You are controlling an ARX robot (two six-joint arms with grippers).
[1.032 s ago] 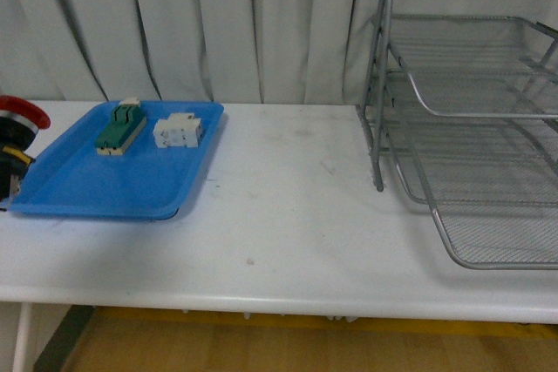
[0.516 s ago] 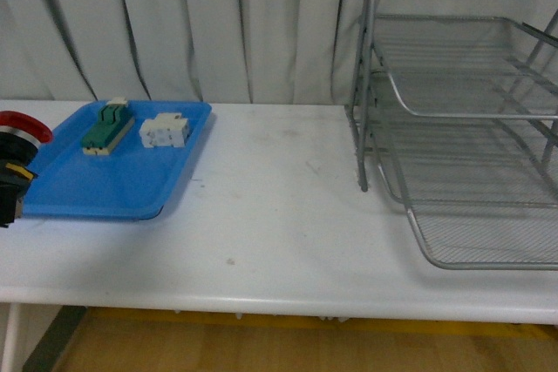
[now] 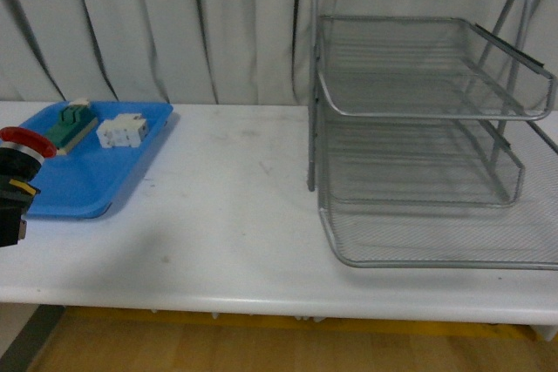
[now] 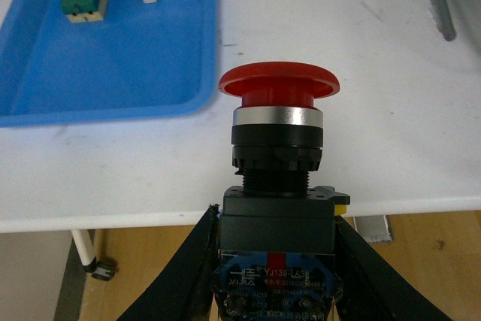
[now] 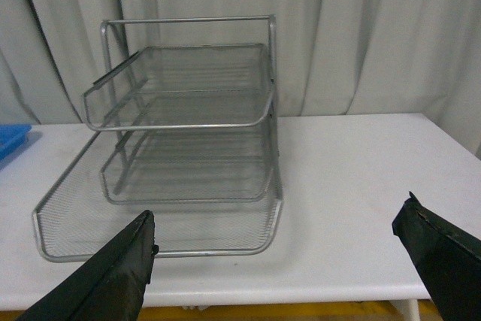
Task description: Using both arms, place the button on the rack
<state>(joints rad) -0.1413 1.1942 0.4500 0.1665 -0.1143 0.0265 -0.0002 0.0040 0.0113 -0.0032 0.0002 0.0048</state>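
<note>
Far to the left of the rack (image 3: 418, 111), at the edge of the front view, the button (image 3: 22, 158) is held off the table (image 3: 227, 215). Its red cap is uppermost and its dark body hangs below. The left wrist view shows the hold plainly. The left gripper (image 4: 276, 216) has its two fingers closed against the sides of the blocky body. The button's long axis runs straight out along the fingers, cap leading.

Behind the button, and also well left of the rack, the blue tray (image 3: 78, 189) carries the green-and-cream switch block (image 3: 70, 124) and the white block (image 3: 121, 131). Neither is touched. From the tray to the rack's nearest upright post there is only bare table.

The rack stands with its open lips facing the robot, each lower tier reaching further forward than the one above. All three tiers look empty (the mesh makes small things hard to rule out).

The right gripper (image 5: 278, 261) is spread wide with nothing between its fingers. It looks straight at the rack (image 5: 180, 125), so it is much the nearer arm. My judgement is that the move turns on this gap. The button must travel rightward across the table, either carried by the left arm or passed to the waiting right one.
</note>
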